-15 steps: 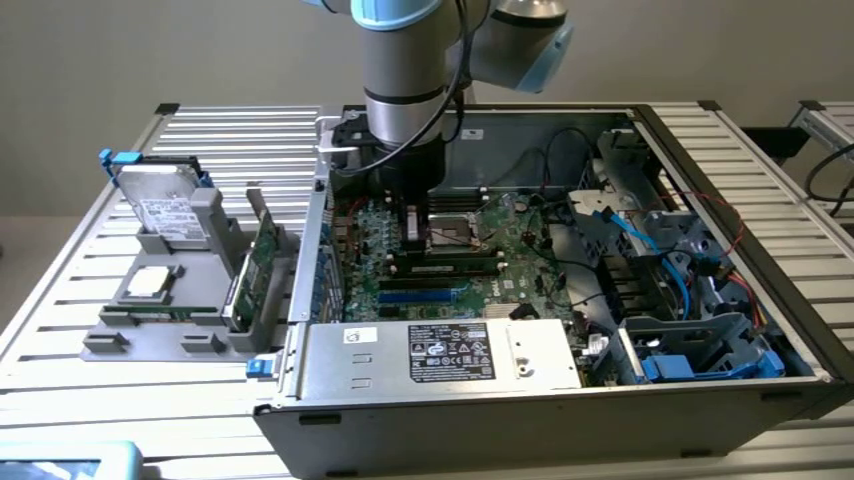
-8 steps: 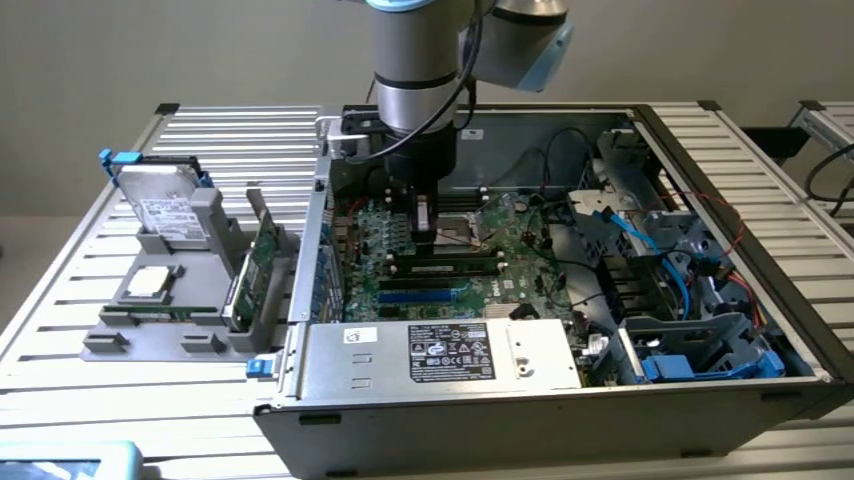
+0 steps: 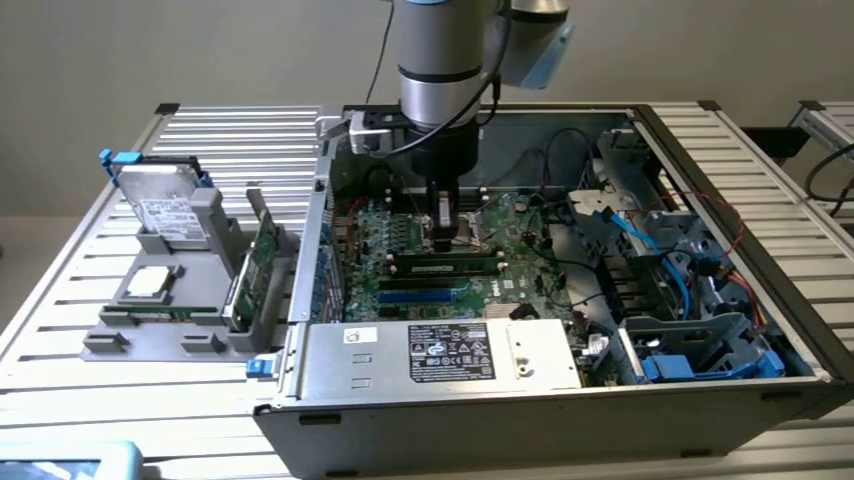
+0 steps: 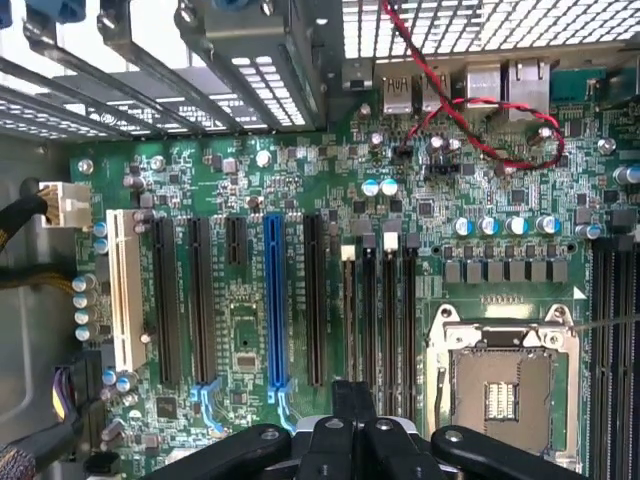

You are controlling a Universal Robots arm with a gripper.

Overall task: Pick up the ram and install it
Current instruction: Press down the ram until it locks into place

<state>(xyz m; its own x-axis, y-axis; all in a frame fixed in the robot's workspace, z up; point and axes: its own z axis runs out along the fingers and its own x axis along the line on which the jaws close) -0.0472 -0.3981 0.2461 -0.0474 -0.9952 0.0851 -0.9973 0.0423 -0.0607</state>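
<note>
- Claw [image 3: 445, 238] hangs on the arm inside the open computer case [image 3: 534, 430], at the centre of the exterior frame. It is clenched, and its tips are low over the motherboard [image 3: 400, 245].
- In the wrist view the claw's dark fingers [image 4: 262, 442] are drawn together over the board, with nothing that reads as a green stick between them.
- The ram [image 3: 449, 268], a narrow green stick with black chips, lies along one of the long slots just below the claw in the exterior frame, level with the board.
- I cannot tell whether the claw tips touch the ram or stand just clear of it.
- Judged from this, the pick-up and the carry into the case are done, and the ram is already in its slot.
- Whether it is pressed fully home, with the end clips latched, cannot be seen, so the seating may not be finished.
- At the exterior view's left, a grey holder [image 3: 147, 335] on the slatted worktop [image 3: 200, 130] carries a broader green card [image 3: 256, 262] standing upright, well apart from the claw.
</note>
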